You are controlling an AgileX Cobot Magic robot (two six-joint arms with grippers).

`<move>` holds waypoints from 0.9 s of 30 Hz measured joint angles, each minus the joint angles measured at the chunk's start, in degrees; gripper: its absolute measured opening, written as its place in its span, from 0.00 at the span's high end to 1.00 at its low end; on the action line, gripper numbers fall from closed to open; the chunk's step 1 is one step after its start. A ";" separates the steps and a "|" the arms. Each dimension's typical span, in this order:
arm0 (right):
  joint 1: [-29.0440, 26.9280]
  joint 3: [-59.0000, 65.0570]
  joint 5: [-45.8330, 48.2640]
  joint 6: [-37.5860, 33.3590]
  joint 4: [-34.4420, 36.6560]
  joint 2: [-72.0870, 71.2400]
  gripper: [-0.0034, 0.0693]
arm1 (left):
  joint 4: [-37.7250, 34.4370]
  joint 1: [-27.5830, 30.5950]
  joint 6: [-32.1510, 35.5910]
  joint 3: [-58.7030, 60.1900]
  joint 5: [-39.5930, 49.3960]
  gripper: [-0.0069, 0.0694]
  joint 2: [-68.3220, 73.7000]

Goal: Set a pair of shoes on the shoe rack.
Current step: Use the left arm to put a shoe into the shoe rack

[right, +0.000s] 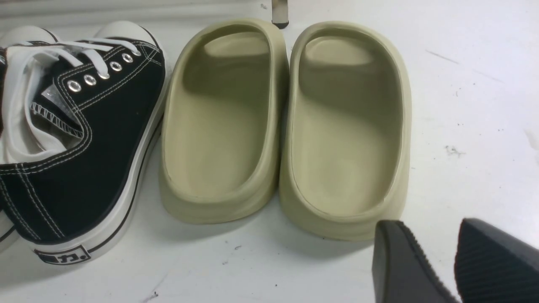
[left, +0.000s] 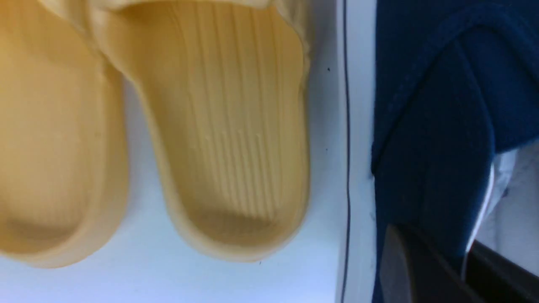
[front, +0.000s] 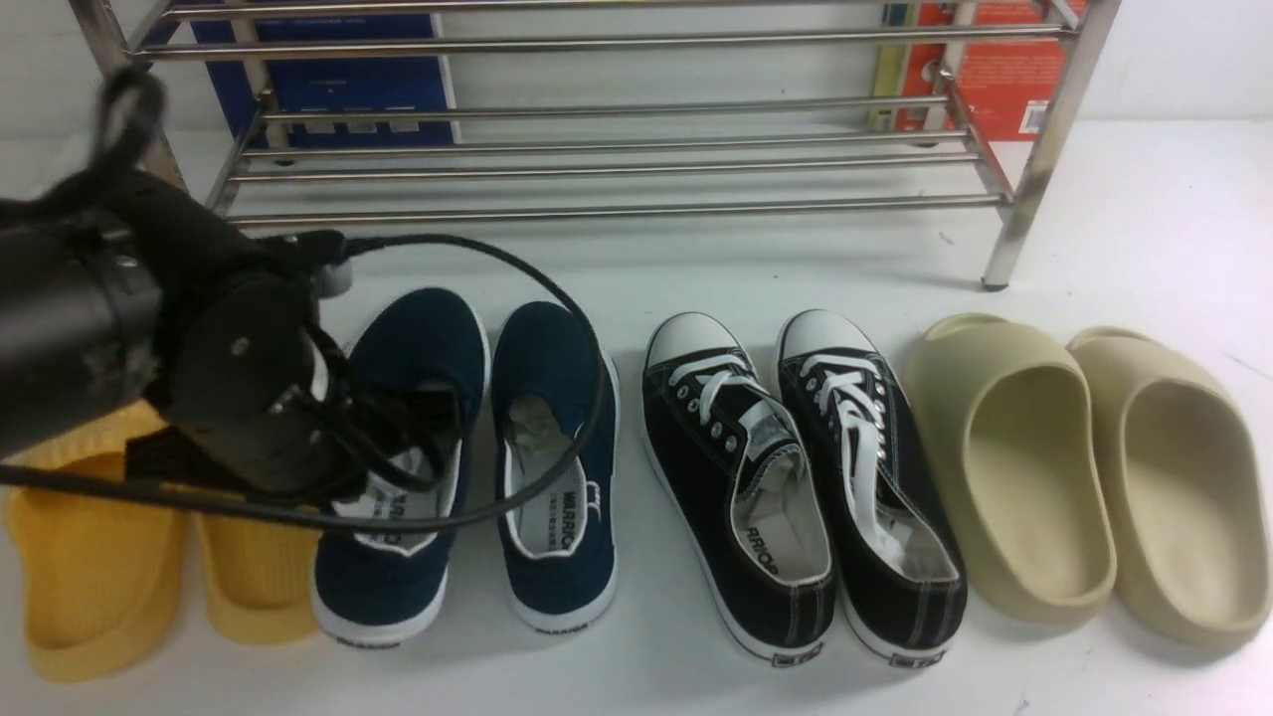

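The left gripper (left: 466, 273) clamps the side wall of the left navy shoe (front: 423, 338). Its mate (front: 557, 368) lies just beside it on the white table (front: 1144, 219). The rack (front: 617, 164) stands farther back, with a blue box (front: 328, 70) and a red box (front: 1004, 70) behind it. The right gripper (right: 450, 261) hangs slightly parted and empty.

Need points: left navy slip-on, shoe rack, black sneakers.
left navy slip-on (front: 428, 338): front view, toe upper.
shoe rack (front: 617, 210): front view, lowest front tube.
black sneakers (front: 686, 341): front view, left shoe's white toe cap.
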 joint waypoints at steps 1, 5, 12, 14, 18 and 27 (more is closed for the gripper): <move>0.00 0.00 0.00 0.00 0.00 0.00 0.62 | -0.39 0.00 1.86 0.00 0.76 0.88 -2.71; 0.00 0.00 0.00 0.00 0.00 0.00 0.62 | -0.23 0.00 4.27 0.00 0.88 0.88 -4.30; 0.00 0.00 0.00 0.00 0.00 0.00 0.62 | 2.95 0.00 4.46 -1.96 -4.25 0.88 -0.37; 0.00 0.00 0.00 0.00 0.00 0.00 0.62 | 3.43 0.00 4.46 -4.35 -4.28 0.88 1.48; 0.00 0.00 0.00 0.00 0.00 0.00 0.62 | 3.42 1.74 4.95 -10.33 -4.86 0.88 6.51; 0.00 0.00 0.00 0.00 0.00 0.00 0.62 | 0.65 9.36 9.60 -19.34 -6.52 0.88 14.29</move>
